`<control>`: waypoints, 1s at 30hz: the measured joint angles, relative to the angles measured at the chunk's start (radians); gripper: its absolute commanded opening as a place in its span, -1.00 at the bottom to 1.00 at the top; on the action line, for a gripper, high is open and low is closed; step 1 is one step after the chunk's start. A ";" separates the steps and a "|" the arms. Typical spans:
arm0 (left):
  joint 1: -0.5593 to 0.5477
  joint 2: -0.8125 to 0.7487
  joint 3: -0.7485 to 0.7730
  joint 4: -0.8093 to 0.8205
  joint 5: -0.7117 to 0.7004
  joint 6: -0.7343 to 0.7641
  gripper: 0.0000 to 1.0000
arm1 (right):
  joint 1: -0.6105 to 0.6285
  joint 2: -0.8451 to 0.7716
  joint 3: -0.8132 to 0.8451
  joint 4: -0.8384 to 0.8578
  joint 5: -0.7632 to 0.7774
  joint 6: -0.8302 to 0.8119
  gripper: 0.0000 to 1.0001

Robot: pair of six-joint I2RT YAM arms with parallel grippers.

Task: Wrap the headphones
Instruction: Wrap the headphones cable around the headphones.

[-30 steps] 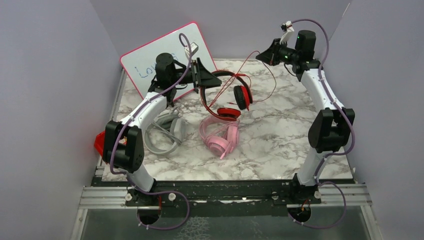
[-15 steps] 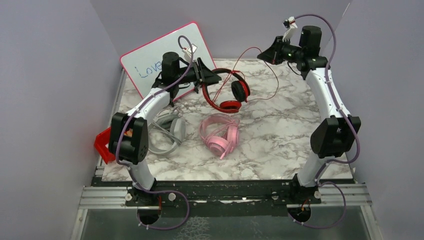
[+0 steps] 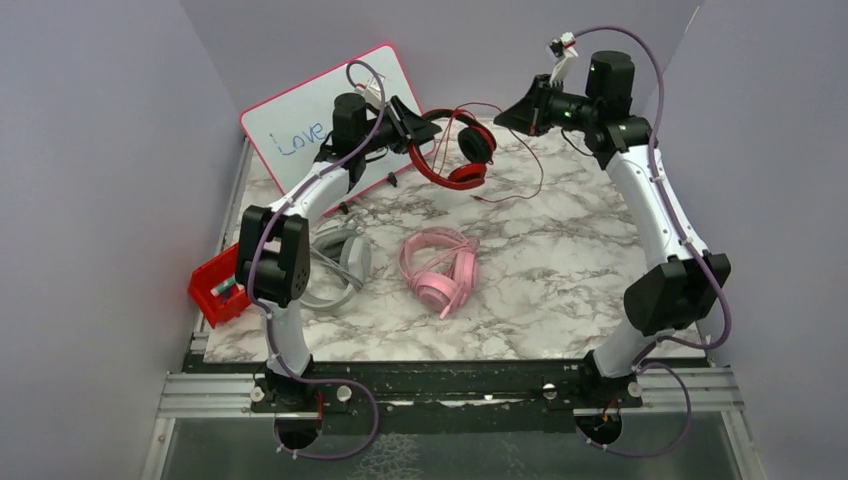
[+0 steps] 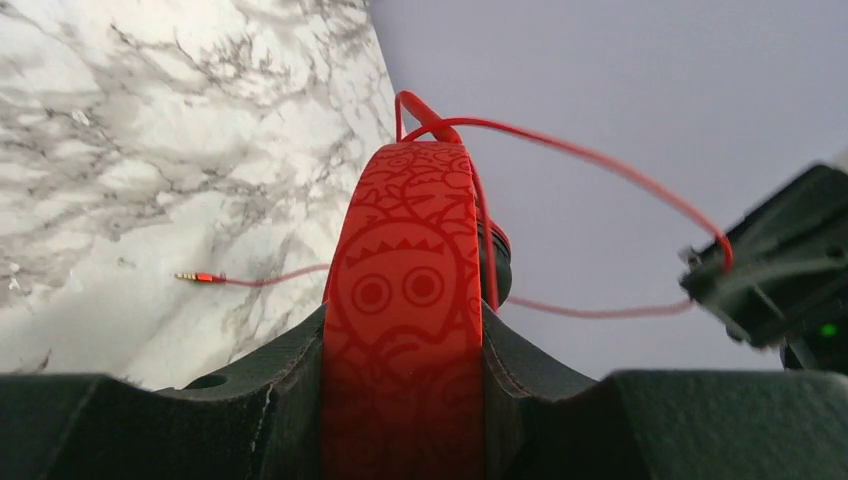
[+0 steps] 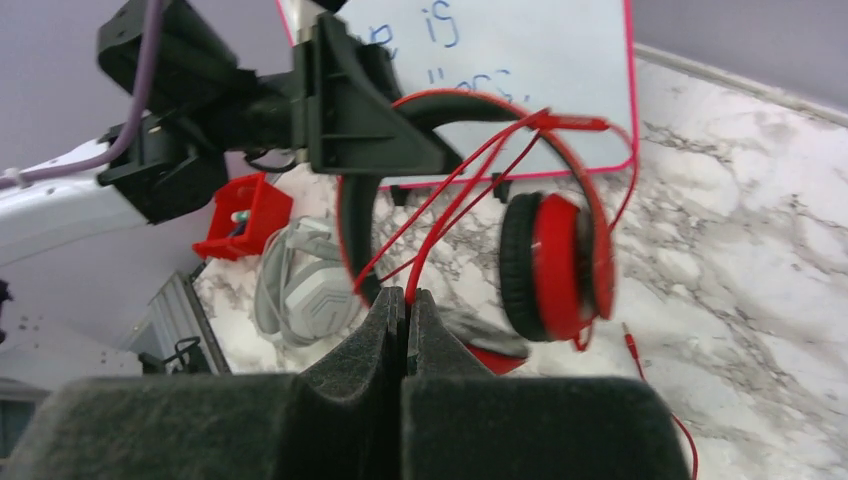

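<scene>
A pink-rimmed whiteboard (image 3: 290,110) with blue writing leans at the far left corner of the marble bench (image 3: 560,270). A red bin (image 3: 205,297) sits at the left edge, towards the near corner.

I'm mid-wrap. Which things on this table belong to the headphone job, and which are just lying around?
Job: red-and-black headphones, headband clamped in the left tool; their red cable, pinched by the right tool; pink headphones and grey headphones, lying on the table.
Lying about: whiteboard leaning at the back; red bin at the left edge.
</scene>
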 measured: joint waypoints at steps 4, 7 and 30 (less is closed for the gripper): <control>0.002 0.031 0.040 0.027 -0.066 -0.029 -1.00 | 0.046 -0.048 -0.039 0.004 0.000 0.026 -0.99; 0.002 0.054 0.076 0.049 -0.097 -0.059 -1.00 | 0.091 -0.062 -0.071 0.018 0.002 0.038 -0.99; 0.002 0.092 0.182 0.203 -0.144 -0.288 -1.00 | 0.234 -0.190 -0.555 0.505 0.097 0.259 -0.76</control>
